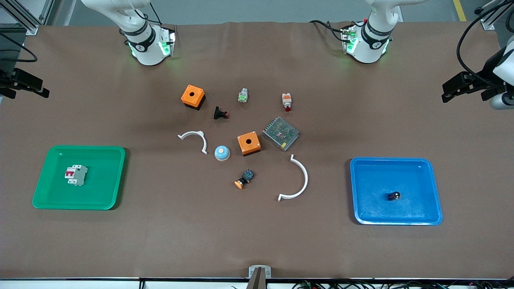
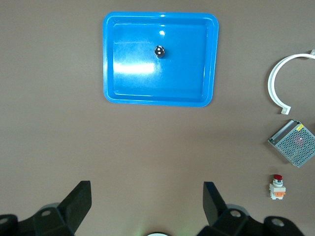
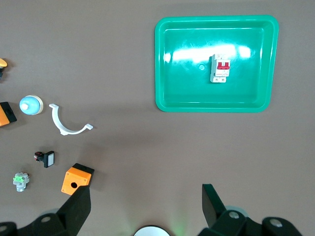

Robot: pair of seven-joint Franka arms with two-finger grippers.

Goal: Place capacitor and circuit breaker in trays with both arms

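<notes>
The capacitor, a tiny black cylinder, lies in the blue tray toward the left arm's end of the table. It also shows in the left wrist view inside that tray. The circuit breaker, white-grey with red toggles, lies in the green tray toward the right arm's end, and shows in the right wrist view in that tray. My left gripper is open and empty, high over bare table near its base. My right gripper is open and empty, likewise raised near its base. Both grippers show in the front view.
Between the trays lie two orange boxes, a mesh power supply, two white curved pieces, a blue dome and several small buttons. My black grippers hang at both table ends.
</notes>
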